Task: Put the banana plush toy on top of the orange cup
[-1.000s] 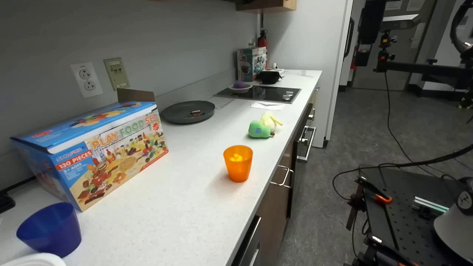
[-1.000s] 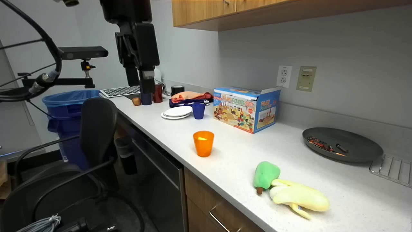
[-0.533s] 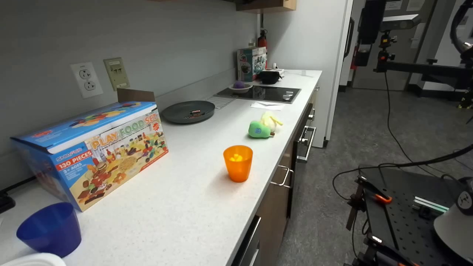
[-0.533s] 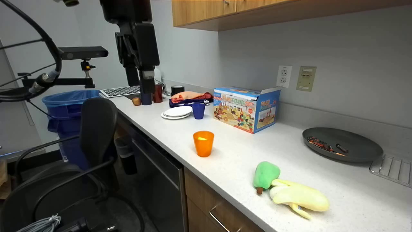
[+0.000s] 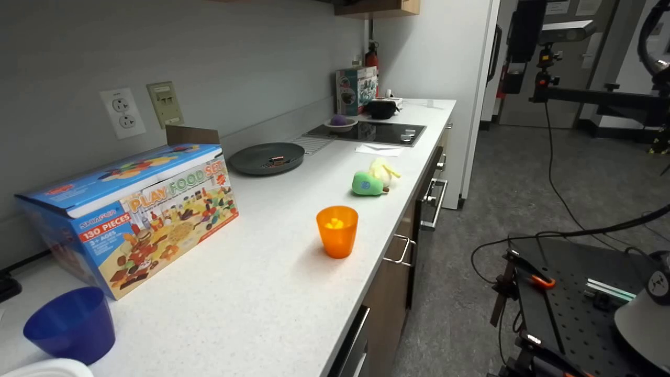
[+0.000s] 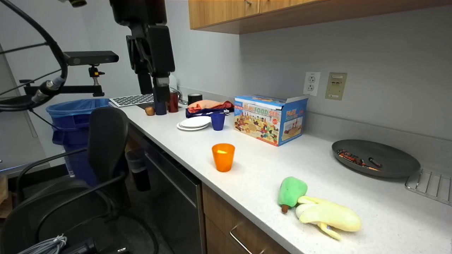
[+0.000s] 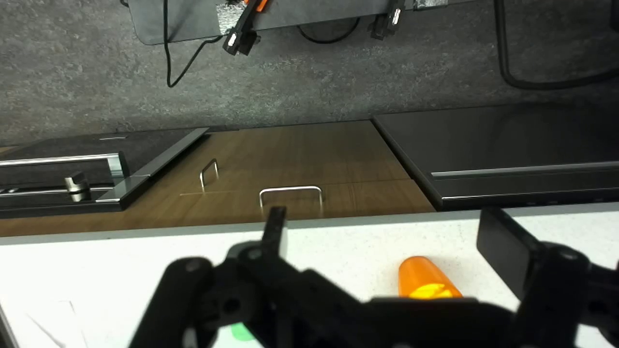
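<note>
The pale yellow banana plush toy lies on the white counter, touching a green plush toy. The banana also shows behind the green plush in an exterior view; in the wrist view it is not visible. The orange cup stands upright with something yellow inside; it also shows in an exterior view. My gripper is high above the counter, pointing down, apart from both. In the wrist view my gripper has its jaws wide apart with nothing between the pads; the orange cup is below, partly hidden by the gripper body.
A play food box stands near the wall. A dark blue cup and white plates are beside it. A black pan and a wire rack lie by the wall. The counter edge runs above cabinets with handles.
</note>
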`<state>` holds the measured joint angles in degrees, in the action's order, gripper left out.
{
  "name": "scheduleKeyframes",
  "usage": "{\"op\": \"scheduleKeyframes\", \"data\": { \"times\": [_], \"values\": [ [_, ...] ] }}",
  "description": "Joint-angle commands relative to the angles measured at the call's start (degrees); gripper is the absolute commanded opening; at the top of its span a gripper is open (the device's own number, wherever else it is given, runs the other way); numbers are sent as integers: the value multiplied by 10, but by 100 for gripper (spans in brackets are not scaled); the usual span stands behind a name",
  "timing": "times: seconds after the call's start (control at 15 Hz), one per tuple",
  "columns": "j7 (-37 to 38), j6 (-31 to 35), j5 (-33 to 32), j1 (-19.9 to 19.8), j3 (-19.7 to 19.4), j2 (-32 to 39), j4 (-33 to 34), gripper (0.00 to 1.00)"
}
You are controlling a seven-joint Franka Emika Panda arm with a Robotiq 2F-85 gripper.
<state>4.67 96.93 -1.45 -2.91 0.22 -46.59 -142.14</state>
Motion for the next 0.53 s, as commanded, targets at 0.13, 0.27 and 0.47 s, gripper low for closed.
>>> {"op": "scheduleKeyframes", "data": {
  "times": [0.13,0.27,0.47],
  "values": [
    [6,5,-3,-2,2,0,0,100],
    [14,11,-6,-6,5,-1,-3,100],
    [42,22,-6,-12,10,-2,-5,100]
  ]
}}
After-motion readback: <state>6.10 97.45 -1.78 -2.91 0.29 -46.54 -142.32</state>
